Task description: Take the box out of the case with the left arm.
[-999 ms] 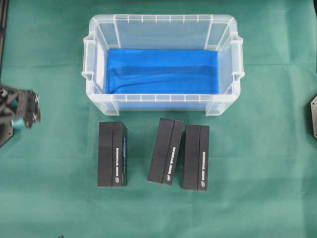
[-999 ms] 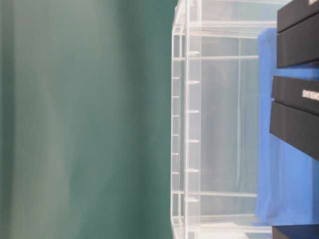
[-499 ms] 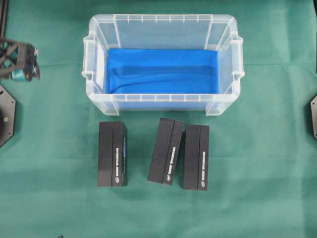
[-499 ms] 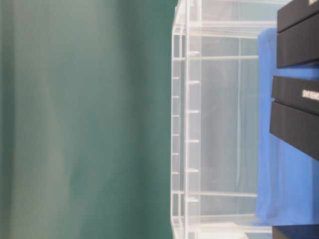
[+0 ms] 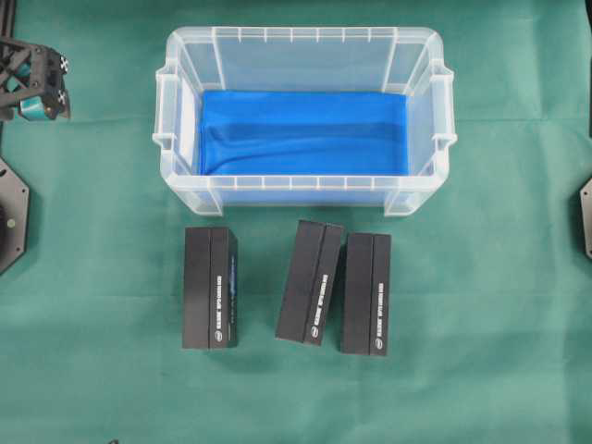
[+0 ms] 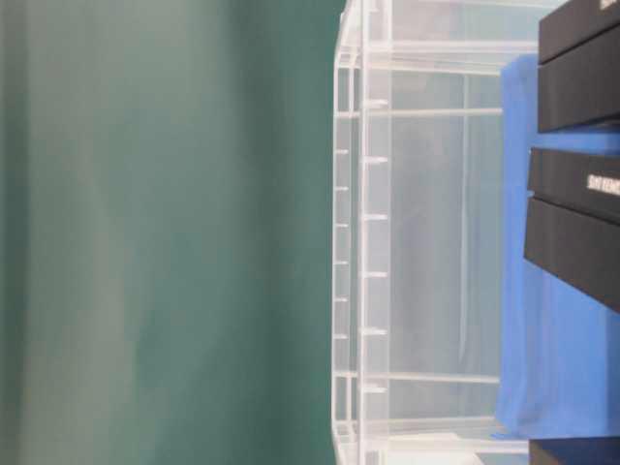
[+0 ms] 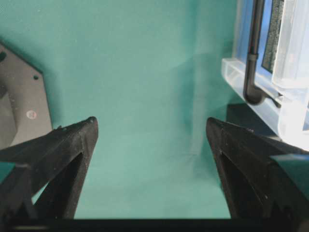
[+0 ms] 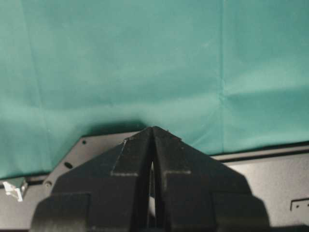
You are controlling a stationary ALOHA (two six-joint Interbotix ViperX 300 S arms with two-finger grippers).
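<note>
The clear case [image 5: 301,34] stands at the back middle of the green cloth and holds only its blue lining [image 5: 301,134]. No box is inside it. Three black boxes lie flat in front of it: left [image 5: 210,288], middle [image 5: 310,282], right [image 5: 365,293]. My left gripper [image 5: 57,88] hovers at the far left, apart from the case's left handle. Its jaws are open with only cloth between them [image 7: 150,123], and the case corner [image 7: 251,87] is at that view's right edge. My right gripper [image 8: 152,129] is shut over its own base.
A grey base plate [image 5: 11,217] sits at the left edge of the cloth and another [image 5: 585,217] at the right edge. In the table-level view the case wall [image 6: 363,242] stands behind the dark box ends [image 6: 576,223].
The left gripper has moved away from the near left side toward the far left corner, staying open. The boxes, the case and the right gripper have not moved.
</note>
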